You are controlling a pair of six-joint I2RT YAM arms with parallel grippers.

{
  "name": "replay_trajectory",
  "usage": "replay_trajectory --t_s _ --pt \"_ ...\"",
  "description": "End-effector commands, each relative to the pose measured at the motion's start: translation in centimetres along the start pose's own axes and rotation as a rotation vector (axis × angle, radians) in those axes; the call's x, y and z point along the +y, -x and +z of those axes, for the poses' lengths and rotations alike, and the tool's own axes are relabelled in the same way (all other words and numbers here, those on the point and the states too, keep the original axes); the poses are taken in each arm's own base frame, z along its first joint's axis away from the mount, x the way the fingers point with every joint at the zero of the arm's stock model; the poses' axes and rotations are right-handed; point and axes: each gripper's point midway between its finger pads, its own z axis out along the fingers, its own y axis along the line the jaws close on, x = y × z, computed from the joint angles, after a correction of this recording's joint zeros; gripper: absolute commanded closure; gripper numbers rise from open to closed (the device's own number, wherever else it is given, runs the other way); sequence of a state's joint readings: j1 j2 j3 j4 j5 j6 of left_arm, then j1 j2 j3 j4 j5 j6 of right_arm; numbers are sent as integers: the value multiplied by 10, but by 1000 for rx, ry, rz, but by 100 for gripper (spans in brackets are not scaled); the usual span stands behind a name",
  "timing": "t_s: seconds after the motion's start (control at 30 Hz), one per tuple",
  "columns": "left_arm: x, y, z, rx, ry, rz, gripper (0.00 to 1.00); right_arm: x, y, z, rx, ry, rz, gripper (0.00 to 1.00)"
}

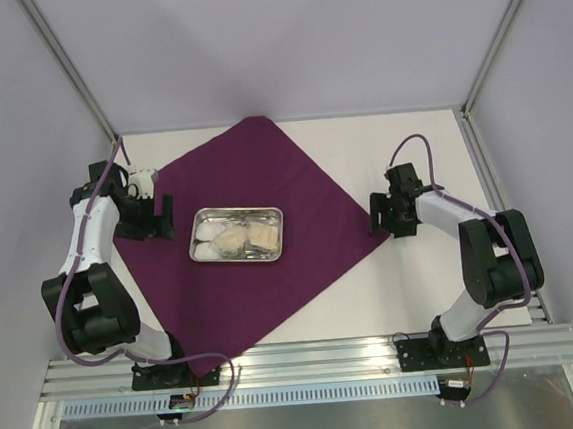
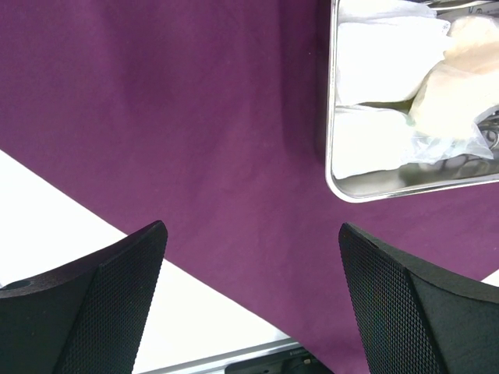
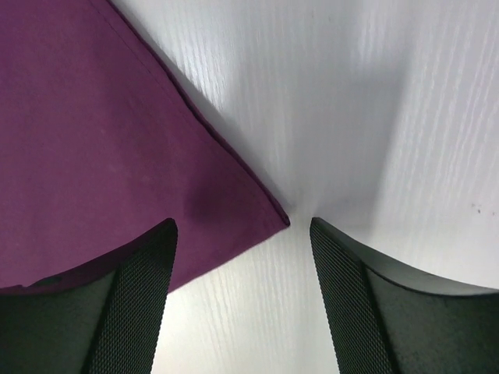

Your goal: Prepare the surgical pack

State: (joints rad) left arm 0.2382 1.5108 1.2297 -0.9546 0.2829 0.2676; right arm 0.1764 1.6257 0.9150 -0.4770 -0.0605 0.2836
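Observation:
The dark-purple cloth (image 1: 296,204) lies flat as a diamond on the table. On its left half stands the steel tray (image 1: 279,215), holding white gauze pads (image 2: 374,54) and tan packets (image 2: 460,70). Thin steel forceps (image 2: 489,138) show at the tray's edge. My left gripper (image 1: 151,218) hovers open over the cloth's left part, beside the tray (image 2: 343,191), with nothing between its fingers (image 2: 101,304). My right gripper (image 3: 242,224) is open low over the cloth's right corner (image 3: 273,214). That corner lies flat between the fingertips, ungripped.
White tabletop (image 1: 423,283) surrounds the cloth on the right and front. An aluminium rail (image 1: 309,358) runs along the near edge by the arm bases. Slanted frame posts (image 1: 74,77) and pale walls close in the back and sides.

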Motion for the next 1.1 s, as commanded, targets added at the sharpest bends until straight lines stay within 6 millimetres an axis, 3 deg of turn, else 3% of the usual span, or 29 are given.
replay_trajectory --t_s 0.0,0.07,0.13,0.2,0.3,0.43,0.53,0.67,0.93,0.97,1.0,1.03,1.07 --pt "-5 5 -9 -43 -22 -5 0 -4 -18 -6 32 -8 22 29" --pt "-8 6 -7 -47 -36 -3 0 7 -15 -3 38 42 36 32" --pt "-8 5 -6 -48 -42 -5 0 16 -11 3 38 84 52 43" --pt "-9 5 -6 -47 -41 -2 0 17 -12 11 52 89 65 56" --pt "-9 5 -8 -53 -39 6 0 12 -4 14 8 72 99 66" --pt "-7 5 -10 -55 -28 15 0 11 14 11 -57 108 163 100" --pt "-7 5 -11 -55 -25 17 0 0 35 1 -138 121 235 99" --pt "-8 4 -14 -56 -27 23 0 -48 63 -17 -247 81 361 100" --pt "-11 6 -24 -75 -23 43 0 -122 89 -44 -325 31 508 99" --pt "-10 6 -23 -72 -24 45 0 -127 89 -44 -317 20 518 95" --pt "-9 5 -23 -68 -20 41 0 -130 89 -44 -309 10 517 60" --pt "-9 5 -23 -64 -20 43 0 -136 83 -46 -283 -32 523 42" --pt "-8 5 -23 -62 -17 40 0 -141 87 -53 -299 -64 516 33"
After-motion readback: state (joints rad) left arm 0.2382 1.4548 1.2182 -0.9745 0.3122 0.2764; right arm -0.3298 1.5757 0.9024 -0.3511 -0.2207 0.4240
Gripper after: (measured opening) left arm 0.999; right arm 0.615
